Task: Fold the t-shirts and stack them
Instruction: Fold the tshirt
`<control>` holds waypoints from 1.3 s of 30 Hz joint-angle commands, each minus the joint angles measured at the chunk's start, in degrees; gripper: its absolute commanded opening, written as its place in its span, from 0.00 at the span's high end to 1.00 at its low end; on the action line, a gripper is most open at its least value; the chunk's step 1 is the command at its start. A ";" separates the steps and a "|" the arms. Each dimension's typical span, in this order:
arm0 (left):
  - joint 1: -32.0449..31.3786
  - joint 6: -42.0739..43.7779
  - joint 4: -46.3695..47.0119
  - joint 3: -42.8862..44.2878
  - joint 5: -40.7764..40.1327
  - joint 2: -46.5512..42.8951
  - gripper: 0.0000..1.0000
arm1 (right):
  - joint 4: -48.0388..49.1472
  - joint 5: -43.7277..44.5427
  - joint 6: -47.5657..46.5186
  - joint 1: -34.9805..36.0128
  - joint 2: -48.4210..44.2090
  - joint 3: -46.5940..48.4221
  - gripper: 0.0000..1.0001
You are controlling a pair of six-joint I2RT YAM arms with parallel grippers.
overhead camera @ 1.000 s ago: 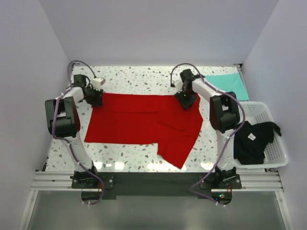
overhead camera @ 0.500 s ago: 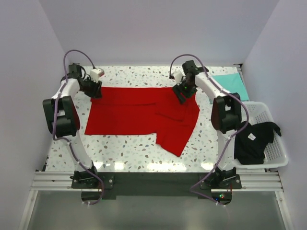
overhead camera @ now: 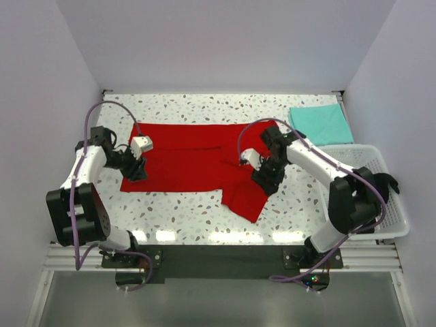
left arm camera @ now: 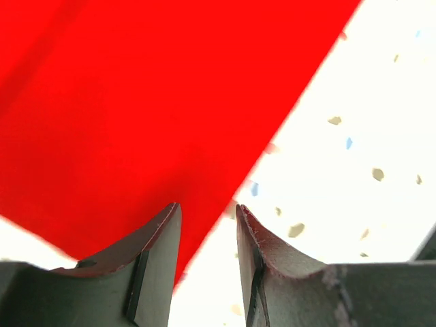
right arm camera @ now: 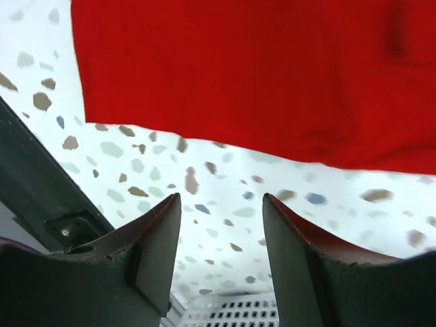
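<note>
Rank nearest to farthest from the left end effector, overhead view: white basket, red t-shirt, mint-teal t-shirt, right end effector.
1. red t-shirt, under the left end effector.
2. right end effector, on the shirt's right side.
3. mint-teal t-shirt, far right corner.
4. white basket, right edge.

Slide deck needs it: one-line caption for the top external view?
Left gripper and right gripper, both open, over a flat red t-shirt; mint-teal t-shirt folded far right.
</note>
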 commanded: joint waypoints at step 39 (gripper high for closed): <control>12.87 39.96 -3.14 -7.48 -4.76 2.27 0.63 | 20.41 14.08 -1.94 8.26 5.65 -16.20 1.00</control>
